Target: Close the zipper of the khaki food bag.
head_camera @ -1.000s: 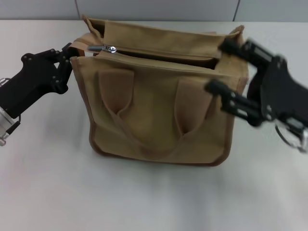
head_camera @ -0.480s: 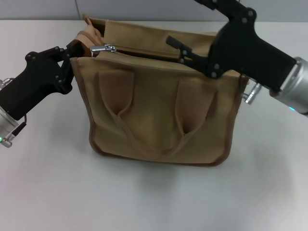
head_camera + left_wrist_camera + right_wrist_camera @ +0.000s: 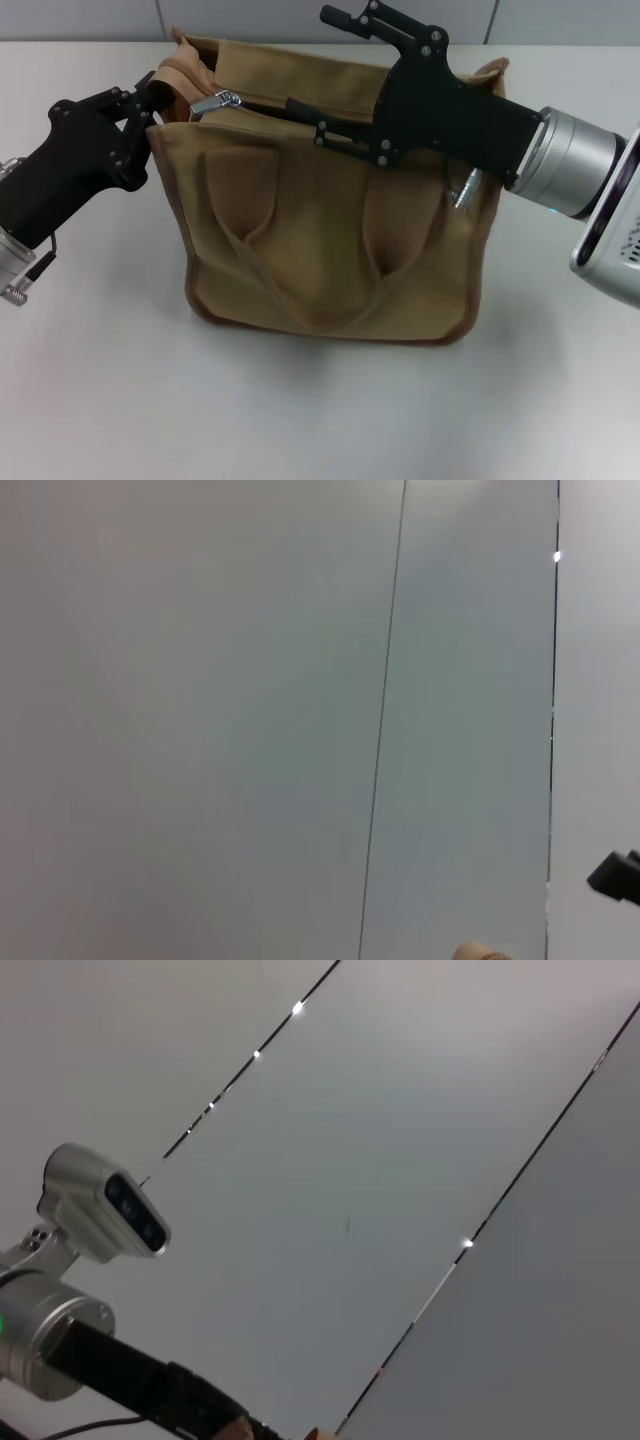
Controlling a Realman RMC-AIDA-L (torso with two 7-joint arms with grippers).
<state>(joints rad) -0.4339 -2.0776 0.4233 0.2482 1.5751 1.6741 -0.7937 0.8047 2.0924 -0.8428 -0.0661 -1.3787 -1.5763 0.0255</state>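
The khaki food bag [image 3: 330, 240] stands upright on the white counter [image 3: 300, 410] in the middle of the head frame, its top mouth open and the zipper [image 3: 222, 101] with its silver slider at the upper left end of the opening. The left claw [image 3: 152, 92] sits at the bag's upper left corner, pinched narrow on the fabric edge there — just beside the slider. The right claw [image 3: 320, 75] reaches in from the right above the bag's top, its fingers spread wide — one beyond the back panel, one over the opening.

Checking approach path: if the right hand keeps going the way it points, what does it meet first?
Likely the zipper slider: the right hand points along the bag top toward it, fingers spread. Depth is unclear, so it may pass above.
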